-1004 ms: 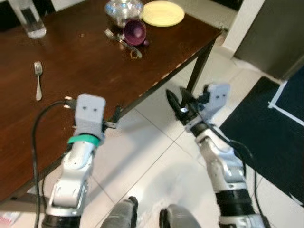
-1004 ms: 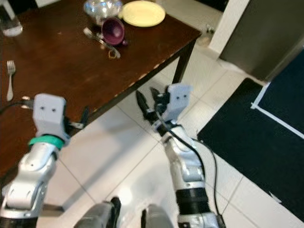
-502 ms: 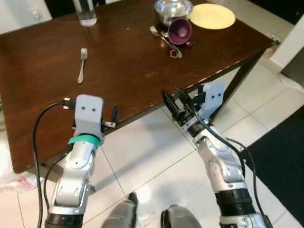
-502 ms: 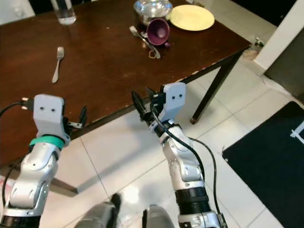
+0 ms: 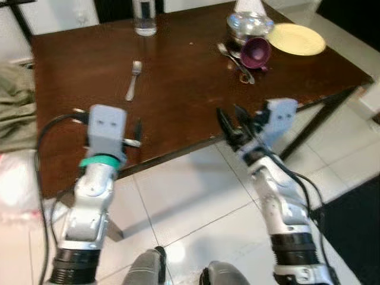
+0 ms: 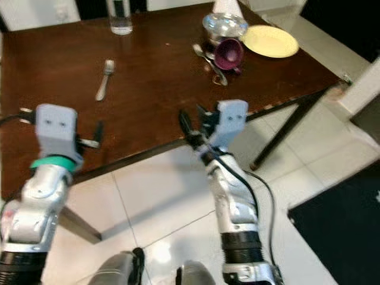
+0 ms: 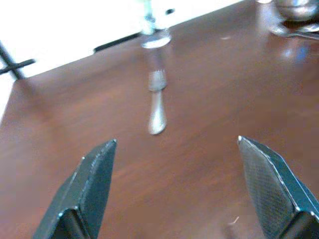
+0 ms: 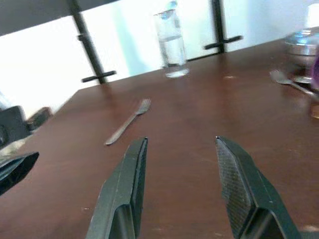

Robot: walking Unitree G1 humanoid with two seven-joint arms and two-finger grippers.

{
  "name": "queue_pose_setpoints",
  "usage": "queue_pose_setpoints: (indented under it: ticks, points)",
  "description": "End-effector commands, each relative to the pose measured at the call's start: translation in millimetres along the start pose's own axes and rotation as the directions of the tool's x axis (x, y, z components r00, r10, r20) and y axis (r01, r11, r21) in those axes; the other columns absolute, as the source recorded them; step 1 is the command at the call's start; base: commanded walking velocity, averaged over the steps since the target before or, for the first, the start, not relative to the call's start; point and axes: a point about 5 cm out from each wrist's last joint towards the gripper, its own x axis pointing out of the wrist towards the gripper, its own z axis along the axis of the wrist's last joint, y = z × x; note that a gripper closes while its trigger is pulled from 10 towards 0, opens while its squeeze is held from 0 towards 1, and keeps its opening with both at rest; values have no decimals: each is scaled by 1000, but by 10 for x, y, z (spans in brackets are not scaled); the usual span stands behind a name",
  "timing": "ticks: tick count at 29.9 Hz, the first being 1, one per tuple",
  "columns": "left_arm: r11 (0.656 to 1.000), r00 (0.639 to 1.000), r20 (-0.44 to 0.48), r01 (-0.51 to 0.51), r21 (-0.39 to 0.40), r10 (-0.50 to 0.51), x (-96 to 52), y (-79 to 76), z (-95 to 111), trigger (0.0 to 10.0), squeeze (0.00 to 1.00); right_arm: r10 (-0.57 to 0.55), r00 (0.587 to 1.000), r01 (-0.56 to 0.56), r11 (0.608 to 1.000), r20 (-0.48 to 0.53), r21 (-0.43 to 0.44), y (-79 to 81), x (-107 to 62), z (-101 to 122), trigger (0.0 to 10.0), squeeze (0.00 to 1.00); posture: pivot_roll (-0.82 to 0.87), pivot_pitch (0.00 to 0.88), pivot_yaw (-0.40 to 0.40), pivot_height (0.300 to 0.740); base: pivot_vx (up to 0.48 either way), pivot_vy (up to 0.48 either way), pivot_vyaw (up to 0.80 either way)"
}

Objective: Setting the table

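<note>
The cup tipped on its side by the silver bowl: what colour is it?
Purple; the cup shows best in the right eye view.

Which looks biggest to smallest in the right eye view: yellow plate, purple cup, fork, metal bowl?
1. yellow plate
2. metal bowl, about level with the fork in length, so unsure
3. purple cup

A dining area in a home. A dark brown wooden dining table [image 6: 148, 89] stands on glossy white floor tiles [image 6: 166, 202]. On it lie a silver metal fork [image 6: 104, 79] at 11 o'clock, a clear drinking glass [image 6: 120, 16] at 12 o'clock, and a round pale yellow plate [image 6: 271, 41], shiny metal bowl [image 6: 224, 25] and tipped purple cup [image 6: 227, 54] at 1 o'clock. A dark rug [image 6: 344, 231] lies at 4 o'clock.
</note>
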Motion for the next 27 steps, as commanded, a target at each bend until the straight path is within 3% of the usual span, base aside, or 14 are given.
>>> queue_pose_setpoints:
  ticks: [1, 22, 27]
  points:
    - [1000, 1000, -4, 14, -5, -14, 8, -52, -27, 10000, 0, -41, 999, 41, 999, -8, -5, -102, -60, -19, 10000, 0, -78, 59, 34, 740, 461, 0, 0]
    - [1000, 1000, 8, 14, 7, -14, 22, -50, -32, 10000, 0, -29, 1000, 29, 1000, -9, 2, -77, -58, -32, 10000, 0, -73, 66, 34, 740, 457, 0, 0]
    - [999, 999, -21, 43, 20, -42, 23, -70, -65, 10000, 0, -35, 999, 35, 999, -7, -2, -87, -60, -29, 10000, 0, -76, 67, 37, 740, 139, 0, 0]
